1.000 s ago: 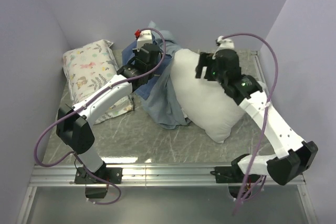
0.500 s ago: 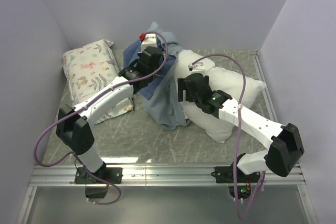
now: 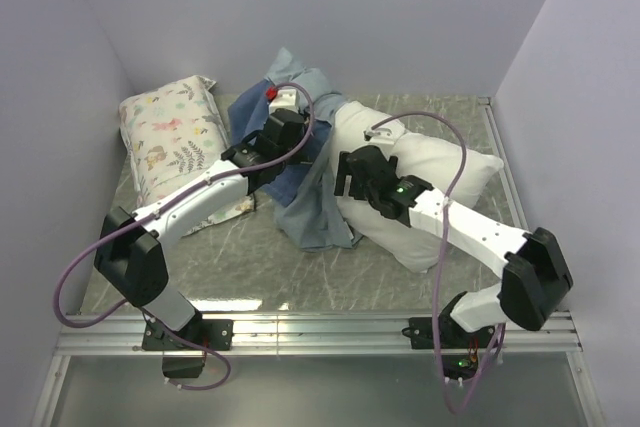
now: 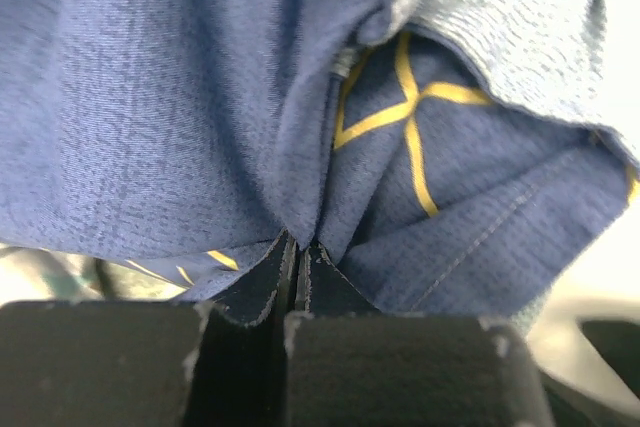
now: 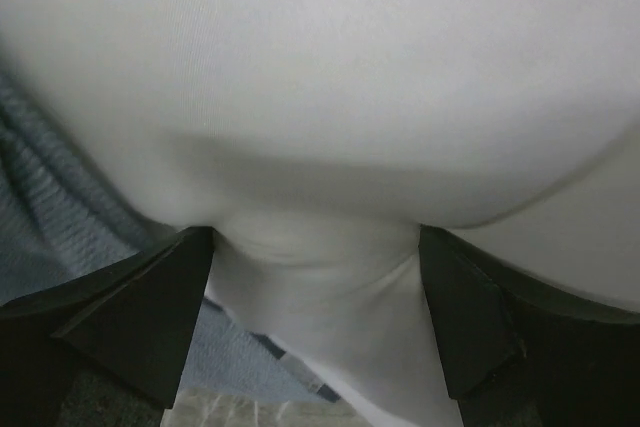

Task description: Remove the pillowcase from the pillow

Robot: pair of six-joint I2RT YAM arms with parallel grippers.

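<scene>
The navy pillowcase [image 3: 312, 202], paler blue-grey on its inner side, lies bunched at the left end of the plump white pillow [image 3: 440, 162]. My left gripper [image 3: 290, 142] is shut on a fold of navy fabric with yellow lines [image 4: 200, 97]; the jaws meet at the pinch [image 4: 298, 257]. My right gripper [image 3: 345, 182] is open and pressed onto the pillow's left end; white pillow [image 5: 320, 67] bulges between its wide-apart fingers [image 5: 150, 307], gripper midpoint [image 5: 315, 267]. Blue-grey pillowcase fabric [image 5: 60, 207] shows at the left of that view.
A smaller floral-print pillow [image 3: 170, 132] lies at the back left. Lilac walls close in the table on three sides. Marble tabletop [image 3: 250, 267] shows in front of the fabric, and a metal rail [image 3: 320, 332] runs along the near edge.
My right arm came down from above the pillow to its left end beside the pillowcase and now presses into it. My left gripper shifted slightly forward and down, still holding the fabric.
</scene>
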